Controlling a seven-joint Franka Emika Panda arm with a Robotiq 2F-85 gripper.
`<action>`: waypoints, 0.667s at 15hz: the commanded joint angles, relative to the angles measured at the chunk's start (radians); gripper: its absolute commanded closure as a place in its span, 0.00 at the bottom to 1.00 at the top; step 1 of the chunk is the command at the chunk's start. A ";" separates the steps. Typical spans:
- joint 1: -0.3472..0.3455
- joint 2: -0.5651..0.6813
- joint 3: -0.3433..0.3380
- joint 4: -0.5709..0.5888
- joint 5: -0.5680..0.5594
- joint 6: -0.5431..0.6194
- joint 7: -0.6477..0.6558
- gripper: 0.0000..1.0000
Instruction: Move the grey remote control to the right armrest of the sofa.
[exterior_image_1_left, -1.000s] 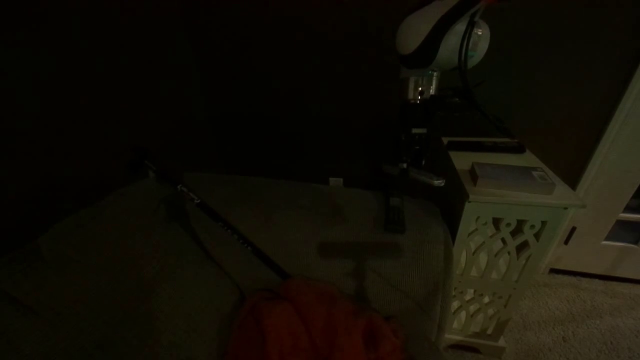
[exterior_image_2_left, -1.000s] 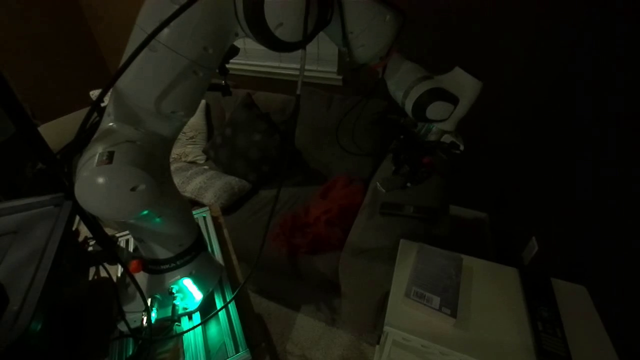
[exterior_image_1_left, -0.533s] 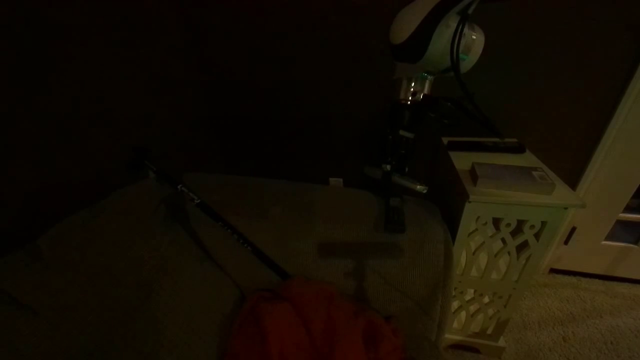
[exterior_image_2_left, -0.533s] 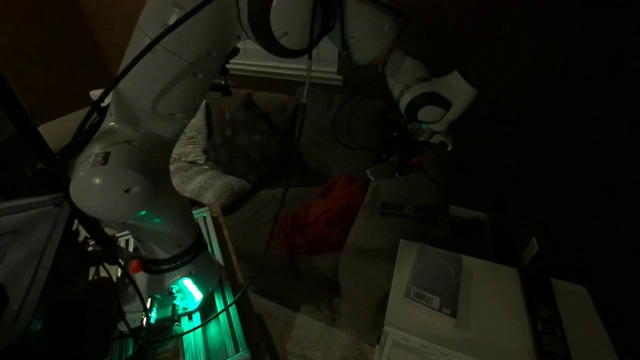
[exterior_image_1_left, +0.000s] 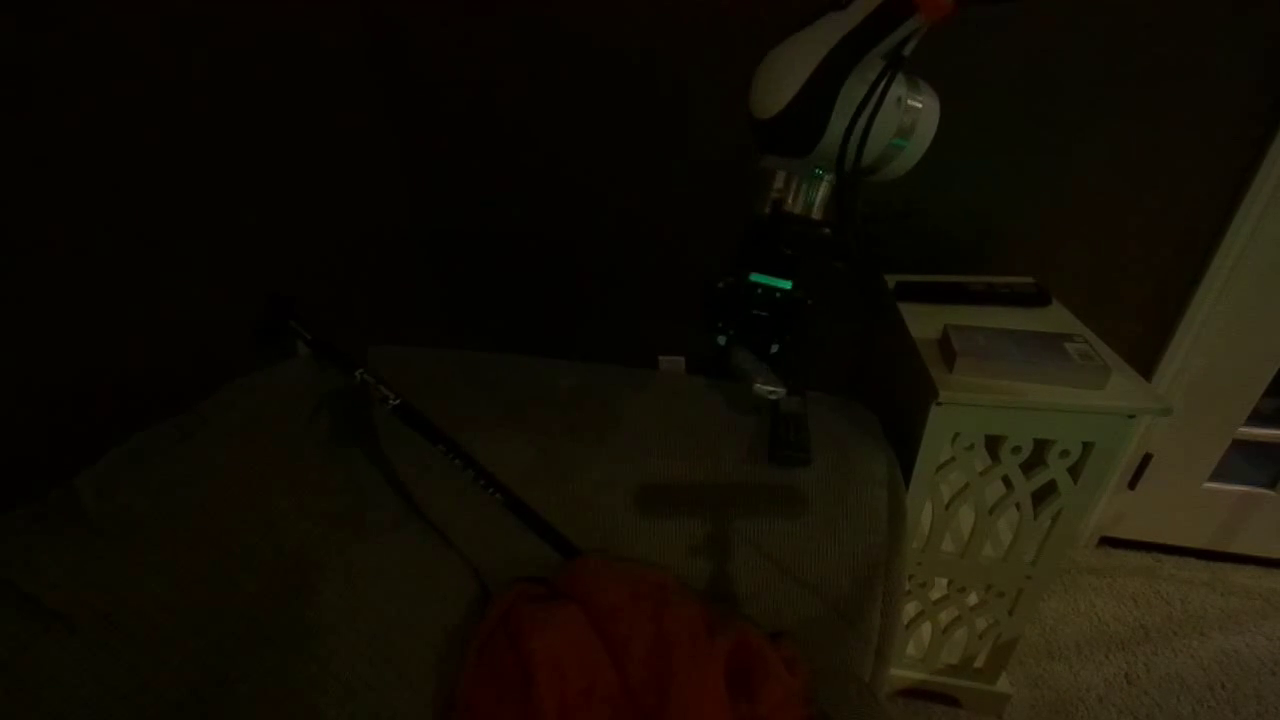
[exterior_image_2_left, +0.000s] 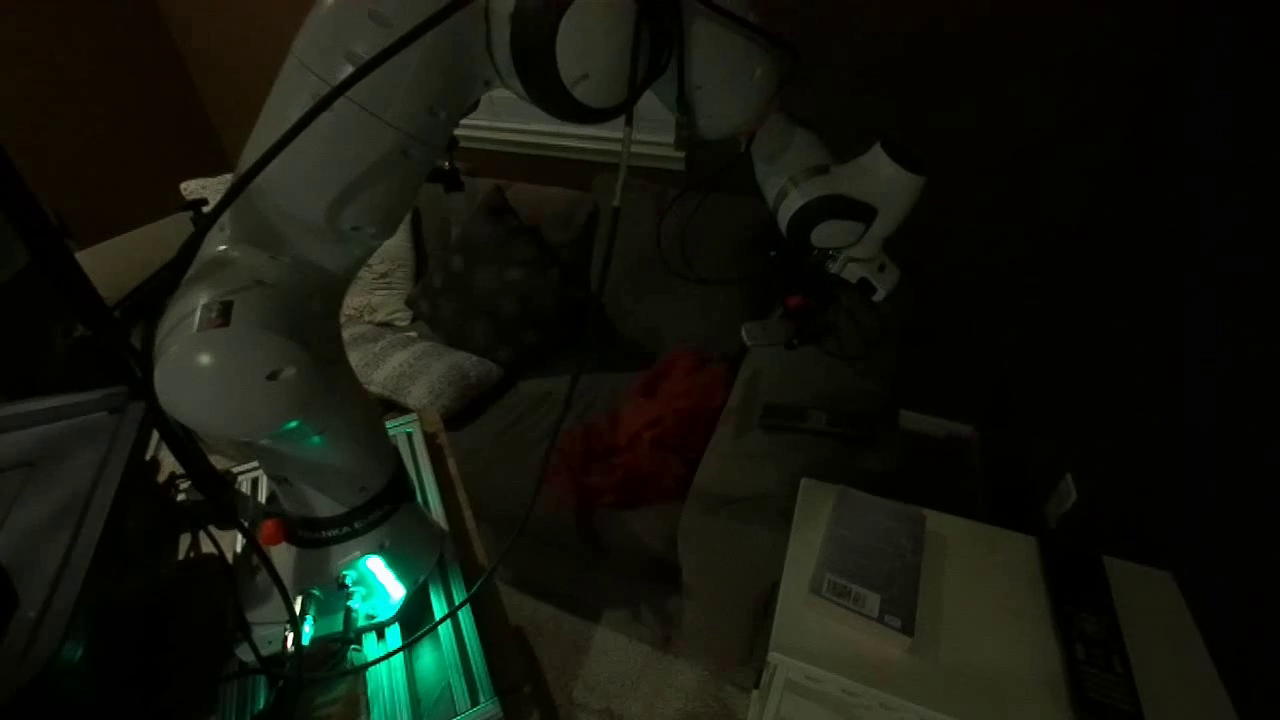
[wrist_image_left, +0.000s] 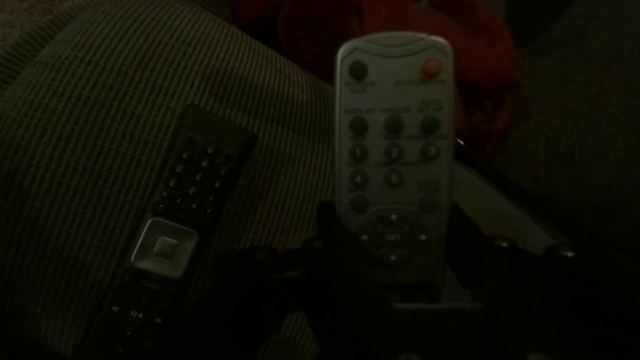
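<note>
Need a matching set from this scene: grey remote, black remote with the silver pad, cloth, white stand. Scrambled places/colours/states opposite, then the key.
Things:
1. grey remote
2. black remote with silver pad
3. cloth
4. white stand

Places, colours, states:
A. red, crumpled
B. lattice cut-outs in its side
C. lying on the sofa, buttons up
D. held by the gripper

Pairs: 1-D; 2-C; 3-A; 4-B
</note>
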 joint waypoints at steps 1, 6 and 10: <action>0.046 0.078 -0.035 0.072 0.025 0.047 0.189 0.72; 0.068 0.170 -0.086 0.165 0.024 0.089 0.427 0.72; 0.120 0.242 -0.158 0.254 -0.022 0.089 0.662 0.72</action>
